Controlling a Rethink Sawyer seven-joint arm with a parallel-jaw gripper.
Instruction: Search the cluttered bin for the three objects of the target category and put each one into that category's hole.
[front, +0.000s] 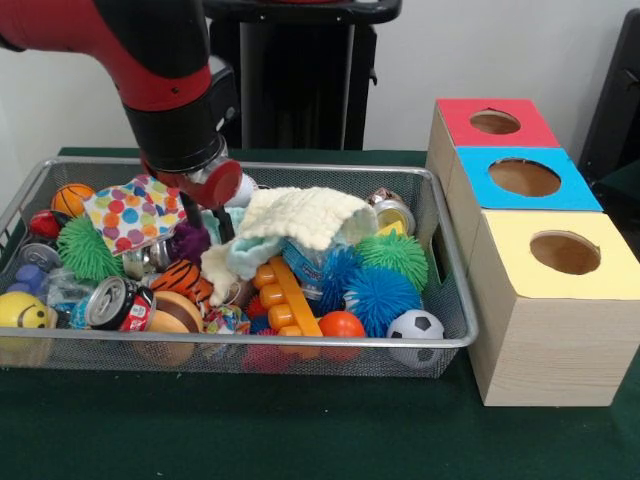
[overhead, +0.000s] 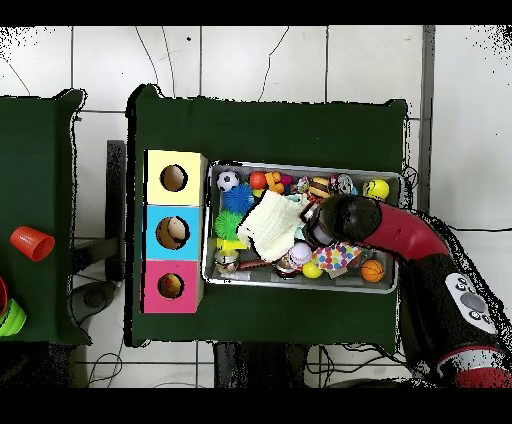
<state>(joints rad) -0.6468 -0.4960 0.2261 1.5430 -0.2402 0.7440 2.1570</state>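
The wire mesh bin (front: 455, 338) is full of clutter and also shows in the overhead view (overhead: 392, 178). My gripper (front: 216, 224) reaches down into the clutter between a polka-dot cloth (front: 130, 212) and a white cloth (front: 300, 215); the wrist hides it in the overhead view (overhead: 322, 224). I cannot tell what it touches. A yellow and orange knobbly plastic toy (front: 281, 292) lies in the middle front. No rubber duck shows clearly. The red-topped box's hole (front: 495, 122) is the farthest of the three holes and also shows in the overhead view (overhead: 170, 286).
The blue-topped box (front: 525, 177) and yellow-topped box (front: 565, 252) stand in a row with the red one, right of the bin. Spiky balls (front: 380, 290), a soccer ball (front: 415, 325), a can (front: 115, 303) and a smiley ball (front: 22, 312) fill the bin. A red cup (overhead: 32, 242) stands on a side table.
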